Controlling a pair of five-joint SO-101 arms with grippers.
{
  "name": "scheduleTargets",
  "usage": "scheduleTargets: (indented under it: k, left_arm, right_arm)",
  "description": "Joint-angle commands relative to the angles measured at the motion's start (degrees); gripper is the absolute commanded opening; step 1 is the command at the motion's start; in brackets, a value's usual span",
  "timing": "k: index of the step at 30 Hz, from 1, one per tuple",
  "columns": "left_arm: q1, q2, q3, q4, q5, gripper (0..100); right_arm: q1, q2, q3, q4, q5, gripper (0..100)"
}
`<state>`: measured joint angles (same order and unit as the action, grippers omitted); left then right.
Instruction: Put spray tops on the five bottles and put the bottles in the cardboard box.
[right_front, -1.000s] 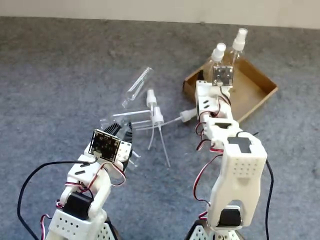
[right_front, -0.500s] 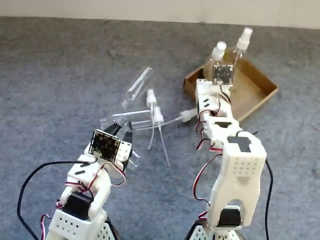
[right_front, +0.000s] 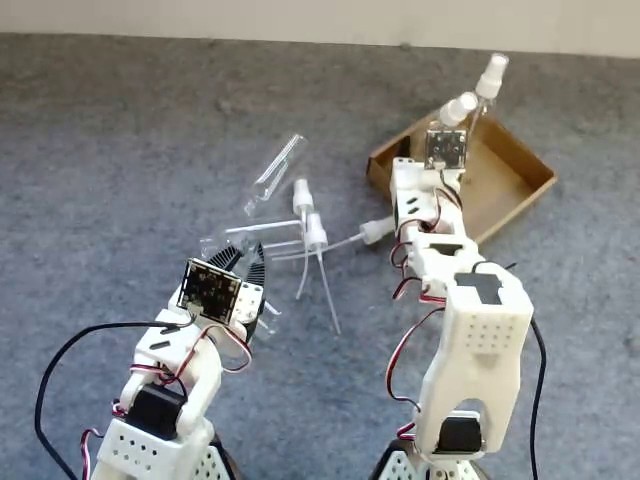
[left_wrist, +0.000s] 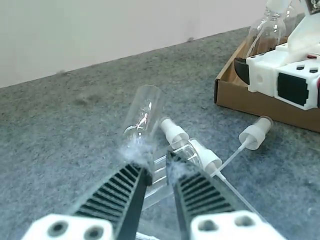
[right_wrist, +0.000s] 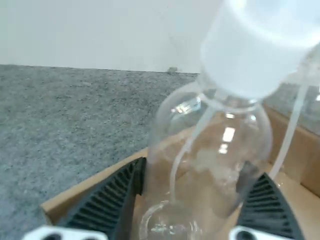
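Note:
My right gripper (right_front: 446, 128) (right_wrist: 190, 210) is opening around a clear bottle (right_wrist: 210, 165) with a white spray top (right_front: 460, 108), tilted over the cardboard box (right_front: 515, 185). A second topped bottle (right_front: 490, 75) stands at the box's far edge, close to it. My left gripper (right_front: 250, 258) (left_wrist: 156, 175) is open by a narrow gap, its tips just over a clear bottle (right_front: 228, 238) lying on the carpet. Another bare bottle (right_front: 275, 170) (left_wrist: 142, 115) lies farther out. Loose spray tops (right_front: 312, 230) with long tubes lie between the arms, one (right_front: 375, 230) (left_wrist: 255, 134) beside the box.
Grey carpet covers the whole table, with bare room at the far left and along the front between the arm bases. The box's near wall (left_wrist: 260, 102) stands beside the right arm's white body (left_wrist: 287, 80). A pale wall runs along the back.
The bottle in my right gripper has tipped to the right, toward the standing bottle, whose top shifted slightly right. The left arm has not moved.

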<state>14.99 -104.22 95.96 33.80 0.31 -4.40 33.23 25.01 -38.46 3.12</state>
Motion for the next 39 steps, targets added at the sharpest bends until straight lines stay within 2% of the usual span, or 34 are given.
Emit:
scheduleTargets:
  k: [1,8,20,31,39]
  left_arm:
    - [-0.7,-0.2,1.1,0.0,0.5,1]
    - [-0.7,-0.2,1.1,-0.1,0.5,1]
    - [-0.7,-0.2,1.1,0.0,0.4,1]
    - [-0.7,-0.2,1.1,0.0,0.4,1]
    - [-0.7,-0.2,1.1,0.1,0.4,1]
  right_arm:
    - [-0.9,-0.9,-3.0,-1.3,0.7,26.3]
    - [-3.6,-0.9,-2.9,-1.3,13.0,26.3]
    - [-3.6,-1.0,-1.6,-1.4,13.4,26.3]
    - [-3.5,-9.9,5.2,-1.1,13.4,26.3]
    - [-2.8,-10.5,6.0,-1.1,13.4,26.6]
